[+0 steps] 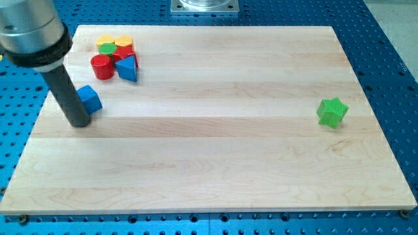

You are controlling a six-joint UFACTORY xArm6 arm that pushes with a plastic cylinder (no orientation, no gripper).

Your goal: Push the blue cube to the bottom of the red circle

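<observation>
The blue cube (90,98) lies on the wooden board near the view's left, below and slightly left of the red circle (101,66), a short red cylinder. A small gap separates the two. My tip (80,123) rests on the board just below-left of the blue cube, and the dark rod stands against the cube's left side, hiding part of it.
A cluster at the view's top left holds a blue triangle (128,68), a yellow block (106,47), a green block (122,42) and another red block (124,52), touching the red circle. A green star (332,111) lies at the view's right. The board (215,143) sits on a blue perforated table.
</observation>
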